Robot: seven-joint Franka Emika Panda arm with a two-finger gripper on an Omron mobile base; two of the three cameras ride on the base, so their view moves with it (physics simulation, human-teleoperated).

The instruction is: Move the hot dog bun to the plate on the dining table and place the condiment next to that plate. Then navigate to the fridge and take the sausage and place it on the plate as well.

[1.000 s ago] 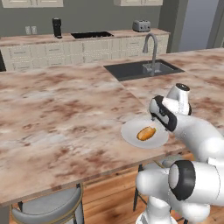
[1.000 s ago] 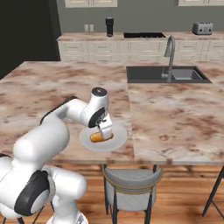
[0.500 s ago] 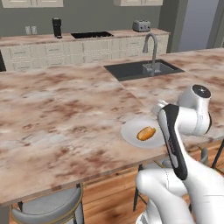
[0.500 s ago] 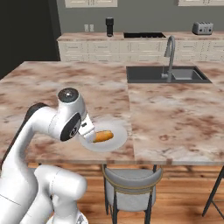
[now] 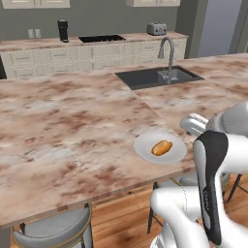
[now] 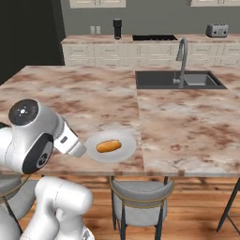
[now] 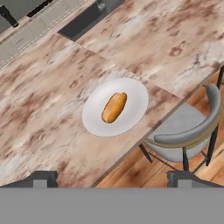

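on the marbled dining table (image 5: 72, 131), close to its near edge, sits the plain white plate (image 5: 145, 150) with the hot dog bun (image 5: 162, 147) lying on it, roughly at the plate's middle. from my hand camera i look down on that same plate (image 7: 131, 98) and the bun (image 7: 114, 107), which lies slanted across the white surface, its golden crust up. my gripper (image 7: 111, 179) is spread wide, with one dark fingertip (image 7: 41, 178) at the lower left of that view and the other at the lower right, well apart from each other, nothing between them, and both are off the plate and above it. just beyond the table's edge below the plate stands a grey stool (image 7: 188, 127) with a curved back, over the wooden floor (image 7: 140, 168). in the right base view my white arm (image 6: 42, 136) bends beside the plate (image 6: 124, 140), to its left. farther along the table a dark sink (image 5: 160, 76) is set into the top with a curved tap (image 5: 167, 51) over it. along the back wall runs a cream counter (image 5: 97, 51) carrying a toaster (image 5: 156, 29) and a dark canister (image 5: 63, 30) near a black hob (image 5: 101, 38).
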